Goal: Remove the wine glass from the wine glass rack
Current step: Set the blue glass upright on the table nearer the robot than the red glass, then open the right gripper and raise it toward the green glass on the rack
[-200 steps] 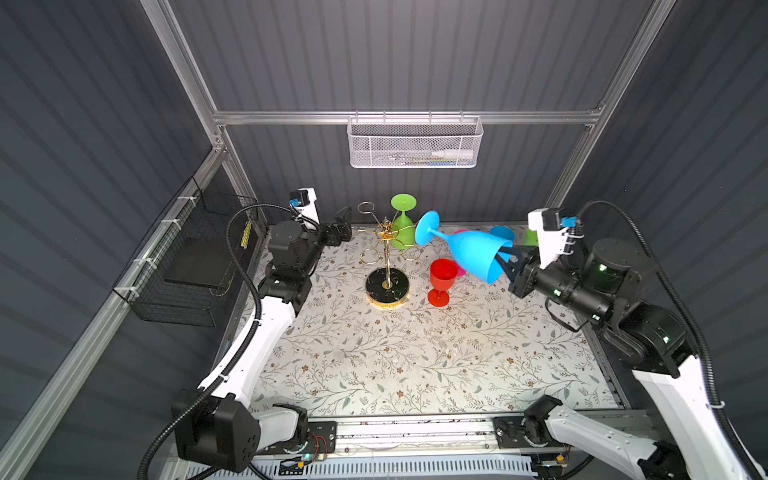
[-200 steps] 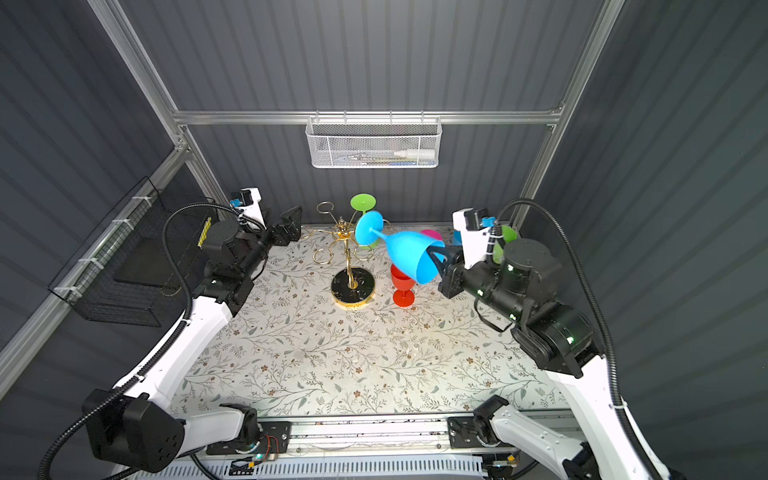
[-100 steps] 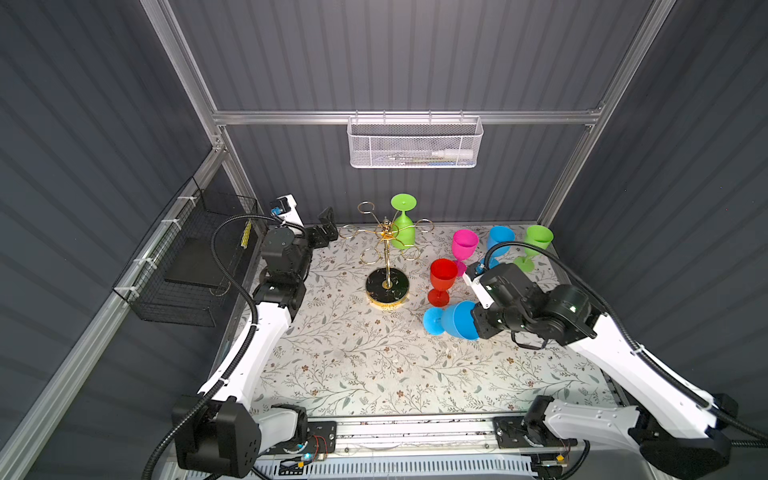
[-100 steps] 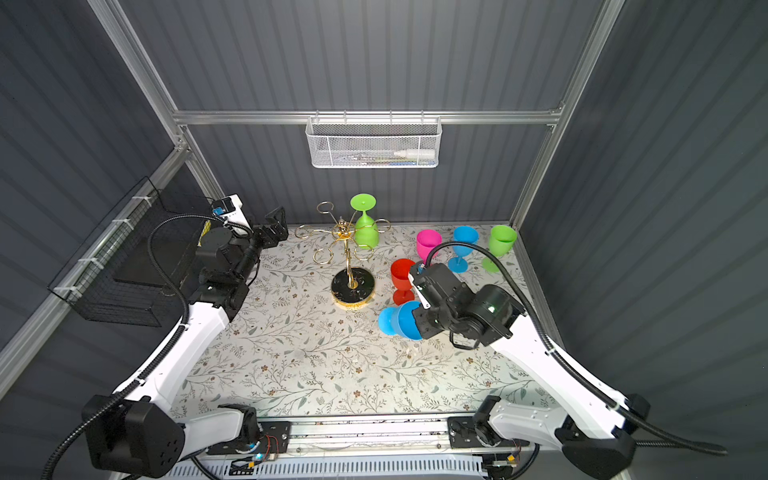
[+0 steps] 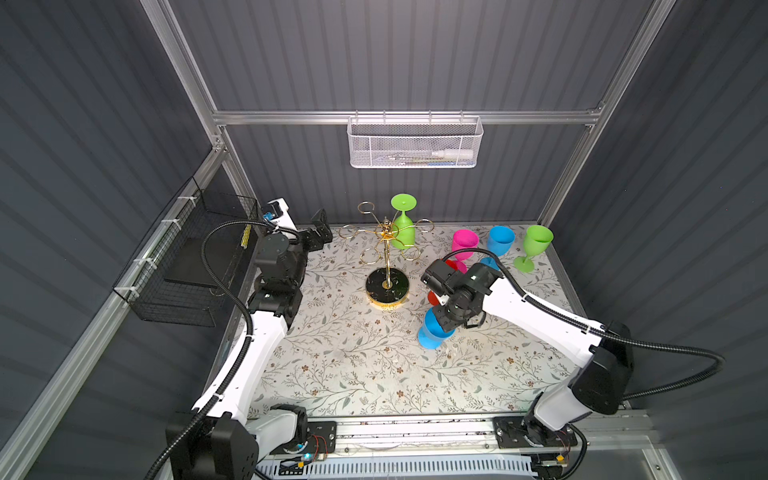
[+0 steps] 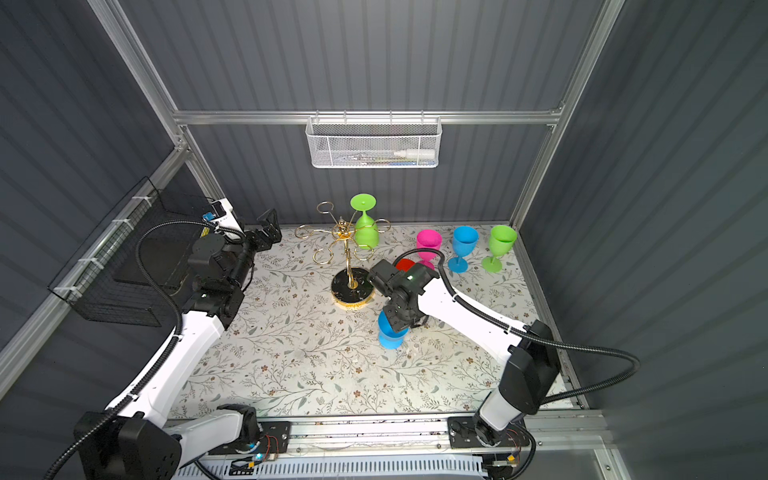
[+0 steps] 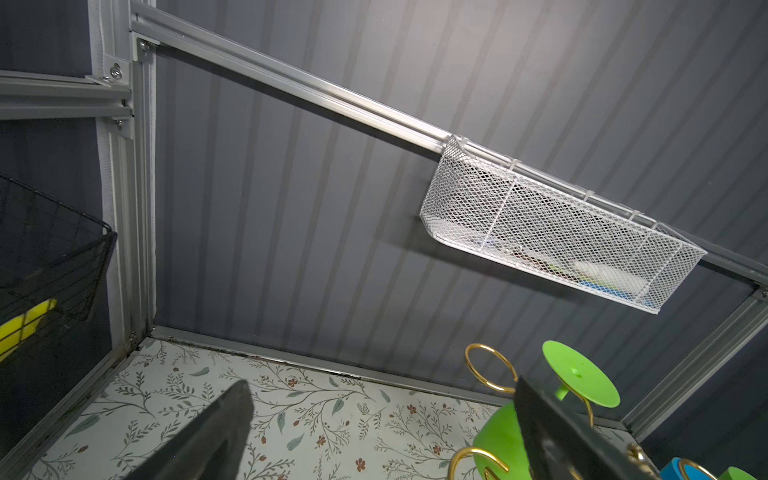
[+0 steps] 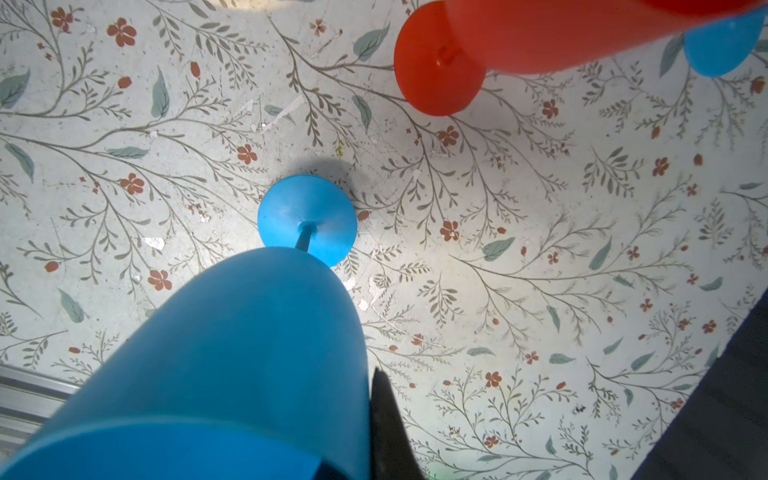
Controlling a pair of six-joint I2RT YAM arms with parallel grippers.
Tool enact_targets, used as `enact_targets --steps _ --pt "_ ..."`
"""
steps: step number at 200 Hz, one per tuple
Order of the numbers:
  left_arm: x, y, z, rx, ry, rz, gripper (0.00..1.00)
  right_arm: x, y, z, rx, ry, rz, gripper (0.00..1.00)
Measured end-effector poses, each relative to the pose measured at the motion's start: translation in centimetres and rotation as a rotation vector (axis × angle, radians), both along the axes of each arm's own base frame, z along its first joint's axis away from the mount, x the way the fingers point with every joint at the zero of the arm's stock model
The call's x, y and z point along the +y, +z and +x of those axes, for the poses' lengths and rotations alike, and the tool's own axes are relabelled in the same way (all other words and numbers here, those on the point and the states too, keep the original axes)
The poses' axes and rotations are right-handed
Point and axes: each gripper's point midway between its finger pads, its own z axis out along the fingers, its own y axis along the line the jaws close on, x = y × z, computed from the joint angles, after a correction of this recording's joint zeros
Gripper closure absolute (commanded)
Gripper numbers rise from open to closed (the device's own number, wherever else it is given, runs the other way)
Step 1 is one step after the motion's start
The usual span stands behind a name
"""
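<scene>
Having just been carried down from beside the wine glass rack (image 5: 387, 249), the blue wine glass (image 5: 432, 332) is held foot-down over the floral mat (image 5: 353, 365), its bowl clamped in the right gripper (image 5: 444, 322). Removal is judged done, with release pending. The left gripper (image 5: 320, 232) is kept wide open, well apart. The foot (image 8: 307, 220) and its shadow are shown by the right wrist view, and contact cannot be told.

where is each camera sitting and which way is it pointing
Top views: high at the front, looking down on table, rack and both arms.
Left wrist: behind the open left claw, facing back wall, white basket, green glass; both fingers show.
Right wrist: over the right claw, looking down the gripped blue glass; one finger shows.
Shared: green glass, top and left wrist; blue glass, top and right wrist.
</scene>
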Motion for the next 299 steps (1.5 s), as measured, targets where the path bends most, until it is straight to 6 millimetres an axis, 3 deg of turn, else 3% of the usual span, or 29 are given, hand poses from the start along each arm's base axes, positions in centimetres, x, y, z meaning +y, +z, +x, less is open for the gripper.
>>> enact_targets --steps 14,39,87,105,125,145,168,194,216,265,299 --pt "0.2 -0.1 0.0 0.001 0.008 0.003 0.0 0.5 -0.3 0.7 -0.004 0.005 0.001 1.0" --pt "0.3 -0.1 -0.1 0.0 0.011 0.012 0.0 0.9 -0.8 1.5 -0.005 0.007 0.001 0.81" --pt "0.6 0.2 -0.4 -0.008 0.021 0.02 0.0 1.4 -0.6 2.2 -0.011 0.018 0.042 0.61" --pt "0.8 -0.1 -0.4 -0.003 0.026 0.021 0.0 1.4 0.4 2.5 -0.027 0.007 0.094 0.52" --pt "1.0 -0.3 -0.6 -0.001 0.033 0.021 0.0 0.9 3.5 3.1 -0.085 -0.02 0.203 0.45" --pt "1.2 -0.4 -0.8 -0.001 0.045 0.021 0.0 -0.5 8.5 3.4 -0.193 -0.059 0.37 0.4" --pt "1.3 -0.6 -1.0 0.0 0.048 0.02 0.0 -2.8 14.3 3.1 -0.337 -0.101 0.583 0.38" --pt "1.4 -0.9 -1.0 0.007 0.049 0.021 0.0 -3.9 18.5 3.8 -0.424 -0.131 0.783 0.38" --pt "1.4 -0.8 -1.1 0.004 0.048 0.021 0.0 -3.0 19.9 6.5 -0.43 -0.128 0.905 0.38" --pt "0.9 0.0 -2.7 -0.026 0.007 0.019 0.0 -0.5 18.7 16.2 -0.358 -0.144 1.005 0.35" --pt "0.7 0.2 -3.6 -0.031 -0.014 0.024 0.0 0.0 19.5 21.7 -0.372 -0.141 1.068 0.34"
